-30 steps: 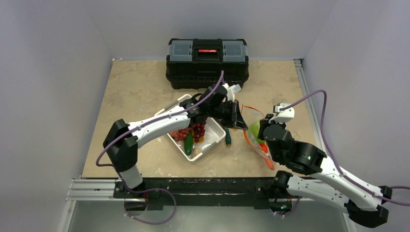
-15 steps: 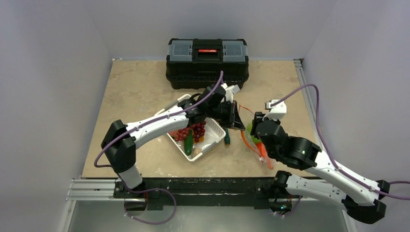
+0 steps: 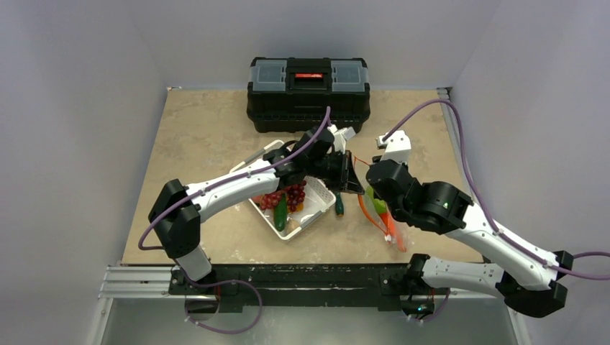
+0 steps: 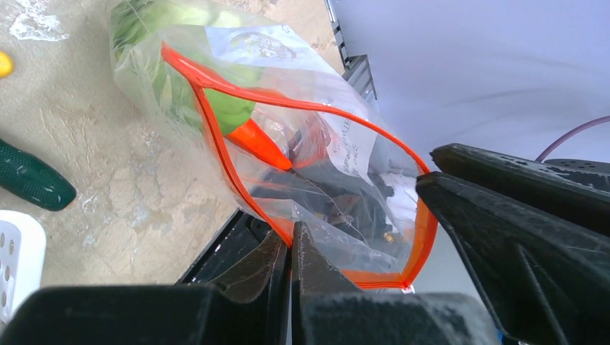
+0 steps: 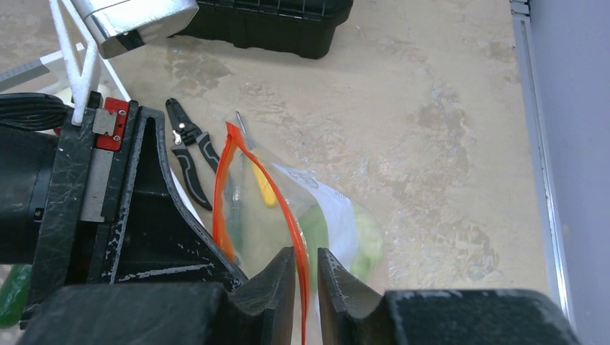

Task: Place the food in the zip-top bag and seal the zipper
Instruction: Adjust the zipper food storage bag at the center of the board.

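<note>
Left wrist view has the left gripper [image 4: 291,241] clenched on the near lip of the zip-top bag [image 4: 338,144], which sits just right of the white basket [image 3: 309,218] with a carrot [image 4: 262,147] already inside (grapes [image 3: 277,199] wait in the basket). Opposite, the right gripper [image 5: 306,255] stands nearly closed about the zipper [image 4: 218,147], though a true pinch cannot be told. Likely light, limp and slick, the film wants holding by that stiffer strip, never the crinkly wall.
</note>
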Robot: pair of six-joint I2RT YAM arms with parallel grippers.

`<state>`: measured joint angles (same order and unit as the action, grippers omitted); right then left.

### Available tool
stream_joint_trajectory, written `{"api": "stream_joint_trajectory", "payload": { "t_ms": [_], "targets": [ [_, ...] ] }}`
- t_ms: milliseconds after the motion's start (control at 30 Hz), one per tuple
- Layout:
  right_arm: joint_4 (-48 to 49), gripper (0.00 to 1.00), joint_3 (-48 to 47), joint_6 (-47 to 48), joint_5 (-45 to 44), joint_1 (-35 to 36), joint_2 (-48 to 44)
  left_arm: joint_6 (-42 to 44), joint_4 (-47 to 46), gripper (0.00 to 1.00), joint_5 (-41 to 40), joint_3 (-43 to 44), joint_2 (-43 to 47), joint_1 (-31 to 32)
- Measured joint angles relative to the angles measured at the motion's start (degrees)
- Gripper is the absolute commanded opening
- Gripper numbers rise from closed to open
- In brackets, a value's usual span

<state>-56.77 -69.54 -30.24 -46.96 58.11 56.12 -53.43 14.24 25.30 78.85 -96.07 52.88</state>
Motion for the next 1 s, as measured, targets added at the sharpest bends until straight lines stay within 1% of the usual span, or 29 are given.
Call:
{"api": "stream_joint_trajectory", "payload": {
  "t_ms": [100, 167, 233, 267, 300, 333, 400, 467, 600, 667, 733, 833, 933, 1000],
  "targets": [
    [-0.24, 0.15, -0.52, 1.38, 0.59, 0.00, -0.79, 0.00, 0.00, 0.00, 0.00, 0.00, 0.00, 0.00],
    [-0.20, 0.19, -0.44, 2.25, 1.44, 0.00, -1.01, 0.02, 0.00, 0.00, -0.02, 0.00, 0.02, 0.00],
    [0.00, 0.19, 0.04, 2.78, 2.14, 0.00, -0.83, 0.02, 0.09, 0.00, -0.02, 0.00, 0.09, 0.00],
    [0.04, 0.16, 0.35, 2.91, 2.38, 0.00, -0.63, 0.02, 0.09, 0.00, -0.02, 0.00, 0.15, 0.00],
    [0.22, 0.09, 0.87, 2.99, 2.82, 0.00, -0.35, 0.02, 0.11, 0.00, -0.02, 0.00, 0.20, 0.00],
    [0.35, 0.00, 1.44, 3.10, 3.04, 0.00, 0.04, 0.02, 0.22, 0.00, -0.02, 0.00, 0.22, 0.00],
    [0.72, 0.00, 2.67, 3.48, 3.08, 0.00, 0.90, 0.04, 0.44, 0.00, 0.00, 0.00, 0.33, 0.00],
    [1.11, 0.00, 3.69, 3.58, 3.08, 0.02, 1.36, 0.07, 0.70, 0.12, -0.04, 0.00, 0.59, 0.00],
    [2.86, 0.00, 4.39, 4.44, 2.91, 0.00, 1.16, 0.74, 1.42, 0.39, -0.07, -0.24, 2.69, 0.00],
    [4.22, 0.00, 4.48, 4.87, 2.05, 0.00, 0.44, 1.53, 1.75, 0.49, -0.24, -1.14, 5.07, 0.00],
    [5.42, 0.00, 4.81, 5.01, 0.74, 0.00, -0.33, 3.13, 3.15, 0.55, -1.07, -2.93, 8.28, 0.00],
    [6.88, 0.00, 5.73, 5.03, -1.62, 0.00, -1.38, 5.51, 5.33, 0.62, -2.84, -4.85, 14.49, 0.00],
    [8.07, 0.00, 6.71, 5.03, -3.93, 0.00, -2.49, 9.03, 9.60, 0.67, -6.93, -7.34, 21.31, 0.00],
    [8.44, 0.00, 6.82, 5.07, -5.38, 0.00, -3.10, 11.21, 12.70, 0.76, -10.45, -8.85, 25.55, -0.04]
  ]
}}
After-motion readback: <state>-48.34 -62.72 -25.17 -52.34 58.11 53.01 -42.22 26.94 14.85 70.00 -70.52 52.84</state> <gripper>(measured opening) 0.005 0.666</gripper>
